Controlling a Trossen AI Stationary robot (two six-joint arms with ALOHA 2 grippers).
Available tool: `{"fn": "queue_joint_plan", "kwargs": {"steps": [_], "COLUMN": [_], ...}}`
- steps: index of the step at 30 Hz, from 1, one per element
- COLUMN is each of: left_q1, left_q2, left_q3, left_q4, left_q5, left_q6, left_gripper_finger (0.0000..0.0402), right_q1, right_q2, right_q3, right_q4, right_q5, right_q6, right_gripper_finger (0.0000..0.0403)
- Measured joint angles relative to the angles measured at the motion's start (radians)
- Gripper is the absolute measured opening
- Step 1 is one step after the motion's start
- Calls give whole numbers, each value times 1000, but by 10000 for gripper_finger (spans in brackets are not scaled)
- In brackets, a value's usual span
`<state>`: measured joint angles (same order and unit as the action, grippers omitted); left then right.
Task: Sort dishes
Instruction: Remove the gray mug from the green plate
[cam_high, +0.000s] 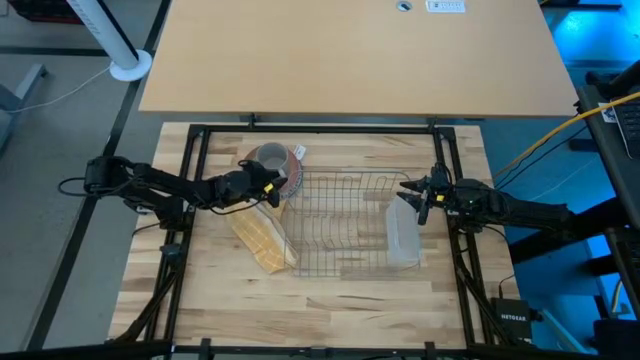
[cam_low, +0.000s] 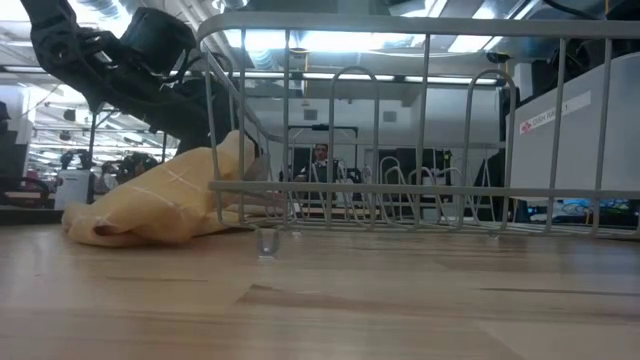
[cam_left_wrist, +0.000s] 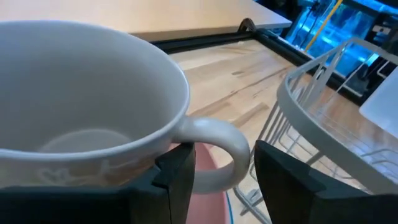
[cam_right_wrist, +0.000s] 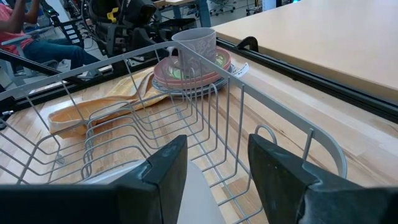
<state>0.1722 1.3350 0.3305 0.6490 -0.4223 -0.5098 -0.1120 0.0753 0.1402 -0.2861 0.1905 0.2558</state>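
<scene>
As you look down on the wooden table (cam_high: 210, 300), your left gripper (cam_high: 268, 186) sits at the stack of dishes just beside the left end of the wire dish rack (cam_high: 345, 225). Its two dark fingers (cam_left_wrist: 177, 180) stand apart on either side of the handle of the grey mug (cam_left_wrist: 87, 106): one finger sits in the handle's loop beside the mug wall, the other outside the loop with a gap to the handle. The jaws are partly open, and you cannot tell from these views whether they grip the handle.

The mug stands upright on top of the stack. Beneath it, from your right wrist camera, lie the pink plate (cam_right_wrist: 186, 84) and a patterned plate. The stack rests on the table, outside the rack, near the table's far edge.

A yellow checked cloth (cam_high: 262, 240) lies crumpled on the table along the rack's left side, just in front of the stack.

Your right gripper (cam_high: 420, 196) hovers over the right end of the rack, its fingers (cam_right_wrist: 165, 174) partly open and holding nothing. Just beneath it, a clear oblong plastic tray (cam_high: 402, 235) lies in the rack's right end.

A seated person (cam_right_wrist: 25, 34) shows in the room beyond the table.
</scene>
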Motion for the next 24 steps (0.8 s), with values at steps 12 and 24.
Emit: {"fn": "queue_joint_plan", "kwargs": {"steps": [12,24], "left_q1": [0,0], "left_q2": [144,184], "left_q3": [13,56], "left_q4": [121,128], "left_q5": [-2,-11], "left_q6": [-81,51], "left_gripper_finger": [155,111], "right_q1": [0,0], "right_q2": [0,0], "right_q3": [0,0], "right_q4": [0,0], "right_q5": [0,0], "right_q6": [0,0], "right_gripper_finger": [175,175]}}
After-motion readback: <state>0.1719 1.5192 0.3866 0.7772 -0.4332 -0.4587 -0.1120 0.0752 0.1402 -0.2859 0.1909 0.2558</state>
